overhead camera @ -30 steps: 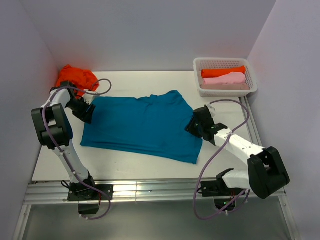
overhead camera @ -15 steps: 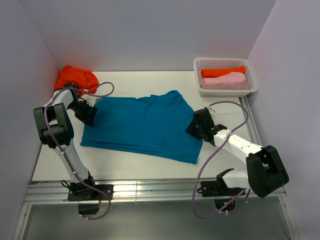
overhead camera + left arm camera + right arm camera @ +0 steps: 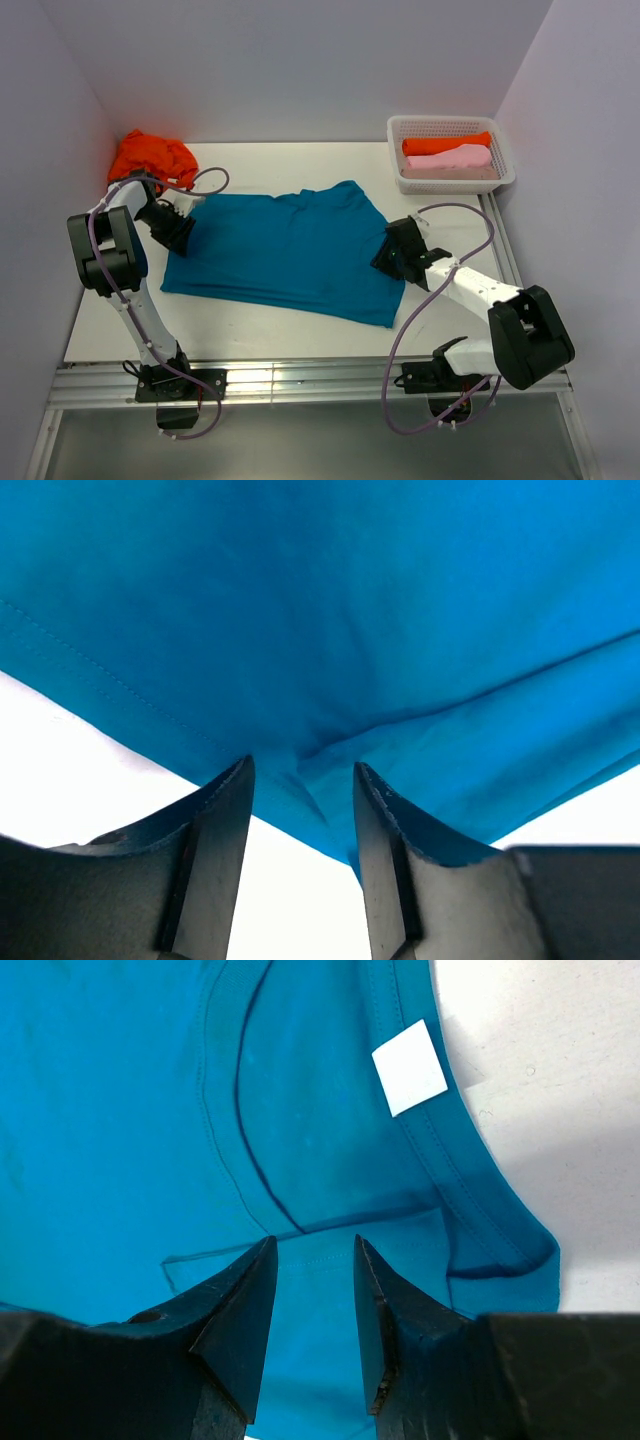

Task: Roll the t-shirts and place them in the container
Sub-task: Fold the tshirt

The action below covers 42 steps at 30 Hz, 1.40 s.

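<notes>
A teal-blue t-shirt (image 3: 285, 255) lies spread flat on the white table (image 3: 250, 325). My left gripper (image 3: 183, 228) is open at the shirt's left edge; in the left wrist view its fingers straddle a pleat of the hem (image 3: 300, 770) without closing on it. My right gripper (image 3: 390, 252) is open over the shirt's right edge; in the right wrist view the fingers stand over the neckline, below the white label (image 3: 410, 1067). A crumpled orange-red t-shirt (image 3: 152, 156) lies at the back left. A rolled orange-red shirt (image 3: 446, 143) and a rolled pale pink shirt (image 3: 450, 158) lie in the basket.
A white mesh basket (image 3: 400, 131) stands at the back right corner of the table. White walls enclose the table at the back and both sides. A metal rail (image 3: 300, 385) runs along the near edge by the arm bases.
The left gripper has shifted slightly toward the near side of the table along the shirt's left edge. The right gripper has barely moved. The teal shirt lies as before.
</notes>
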Tool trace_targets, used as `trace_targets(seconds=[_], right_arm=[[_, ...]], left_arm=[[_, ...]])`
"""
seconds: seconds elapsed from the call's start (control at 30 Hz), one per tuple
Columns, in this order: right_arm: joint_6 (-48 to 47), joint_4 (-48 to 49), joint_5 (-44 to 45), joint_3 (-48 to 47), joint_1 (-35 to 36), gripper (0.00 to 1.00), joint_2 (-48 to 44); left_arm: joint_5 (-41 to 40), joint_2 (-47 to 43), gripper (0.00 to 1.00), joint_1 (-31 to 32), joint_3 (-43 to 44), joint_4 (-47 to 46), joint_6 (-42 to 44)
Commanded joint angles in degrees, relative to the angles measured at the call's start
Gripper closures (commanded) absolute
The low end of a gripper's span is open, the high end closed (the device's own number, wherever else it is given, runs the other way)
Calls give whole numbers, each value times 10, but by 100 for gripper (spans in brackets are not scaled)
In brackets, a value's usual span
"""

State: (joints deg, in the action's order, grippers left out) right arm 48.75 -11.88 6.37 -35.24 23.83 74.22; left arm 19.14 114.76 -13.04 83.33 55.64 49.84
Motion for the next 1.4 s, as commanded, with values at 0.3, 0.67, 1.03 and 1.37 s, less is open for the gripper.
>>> trace_targets(seconds=[0.3, 0.67, 1.03, 1.37], right_arm=[[-1, 19, 4, 2, -5, 57, 8], [-2, 16, 6, 1, -6, 57, 7], [-1, 16, 7, 5, -11, 56, 1], [-18, 5, 1, -26, -11, 56, 22]], left_arm=[[19, -2, 62, 4, 15, 47, 18], [32, 4, 94, 4, 30, 75, 26], [39, -30, 100, 3, 37, 60, 3], [28, -49, 100, -11, 56, 25, -57]])
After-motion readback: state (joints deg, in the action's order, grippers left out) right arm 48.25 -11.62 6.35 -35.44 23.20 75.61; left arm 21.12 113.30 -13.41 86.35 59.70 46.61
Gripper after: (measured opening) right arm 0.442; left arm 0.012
